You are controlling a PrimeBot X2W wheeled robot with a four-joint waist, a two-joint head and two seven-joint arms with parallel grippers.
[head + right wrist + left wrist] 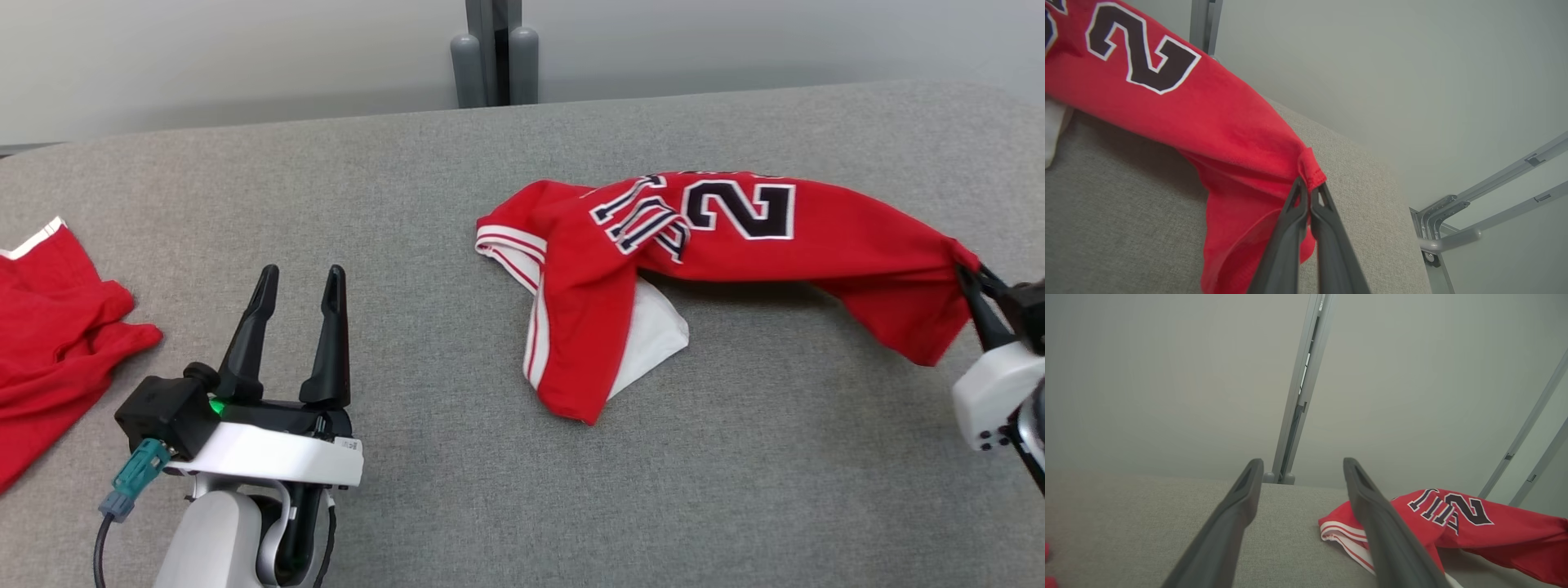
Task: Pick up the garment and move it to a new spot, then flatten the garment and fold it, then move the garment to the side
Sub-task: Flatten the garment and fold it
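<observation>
Grey fabric tabletop (424, 359). Second red cloth (49, 343) (one white-trimmed edge) lies crumpled at its left side. Grey upright posts (494, 65) behind the far edge; pale wall (204, 65).

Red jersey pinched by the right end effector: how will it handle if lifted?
Likely floppy: the jersey sags between the right end effector and the table. Probably light: a pinch on one hem holds that end up. The bunched far end would likely drag.
</observation>
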